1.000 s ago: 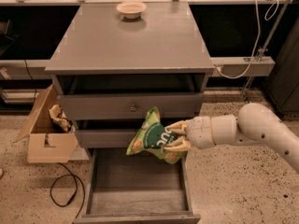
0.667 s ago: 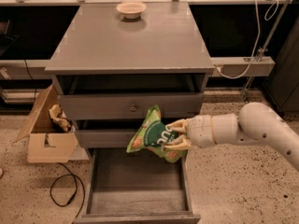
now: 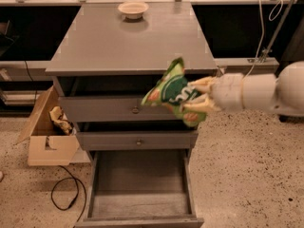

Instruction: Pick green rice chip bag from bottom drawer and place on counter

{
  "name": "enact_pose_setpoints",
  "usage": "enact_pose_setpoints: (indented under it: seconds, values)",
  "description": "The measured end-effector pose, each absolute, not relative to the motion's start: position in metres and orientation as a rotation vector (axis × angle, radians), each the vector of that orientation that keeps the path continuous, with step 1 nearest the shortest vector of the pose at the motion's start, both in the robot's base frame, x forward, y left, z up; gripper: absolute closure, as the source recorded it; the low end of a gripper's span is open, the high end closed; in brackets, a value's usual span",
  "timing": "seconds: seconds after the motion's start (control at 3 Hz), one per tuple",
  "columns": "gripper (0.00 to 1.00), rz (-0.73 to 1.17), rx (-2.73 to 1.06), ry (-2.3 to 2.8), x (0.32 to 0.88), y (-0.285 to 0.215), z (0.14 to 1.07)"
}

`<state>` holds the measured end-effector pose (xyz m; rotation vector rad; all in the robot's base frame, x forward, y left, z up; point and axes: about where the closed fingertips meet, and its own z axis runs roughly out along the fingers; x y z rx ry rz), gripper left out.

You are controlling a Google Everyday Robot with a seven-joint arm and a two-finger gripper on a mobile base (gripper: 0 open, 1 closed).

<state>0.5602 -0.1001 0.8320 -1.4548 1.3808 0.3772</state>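
On my screen, a cardboard box (image 3: 47,144) with crumpled paper (image 3: 61,120) in it sits on the floor left of the drawer cabinet (image 3: 104,109). A black cable (image 3: 64,196) loops near the cabinet's lower left corner. The counter (image 3: 133,42) forms the cabinet's top, with a small bowl (image 3: 133,8) at its far edge. The bottom drawer (image 3: 140,184) stands pulled out from the cabinet's base, grey floor showing.

In front of the cabinet's right front corner, level with the top drawer, I see the green rice chip bag (image 3: 173,95) in the air, tilted, its upper tip reaching the counter's front edge. The gripper (image 3: 198,96) is right of the bag, its fingers (image 3: 202,83) clamped on the bag's right side from above and below. The arm (image 3: 256,91) reaches in roughly level from the cabinet's right, wrist pointing left.
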Motion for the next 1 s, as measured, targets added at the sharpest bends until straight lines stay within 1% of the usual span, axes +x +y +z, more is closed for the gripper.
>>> enact_pose_setpoints:
  seconds: [0.33,0.67,1.0]
  values:
    - [1.0,0.292,-1.386,1.498,0.606,-0.125,0.892]
    - [1.0,0.256,-1.337,1.61,0.653,-0.136,0.931]
    - [1.0,0.28,-1.282,1.624,0.672,-0.124,0.954]
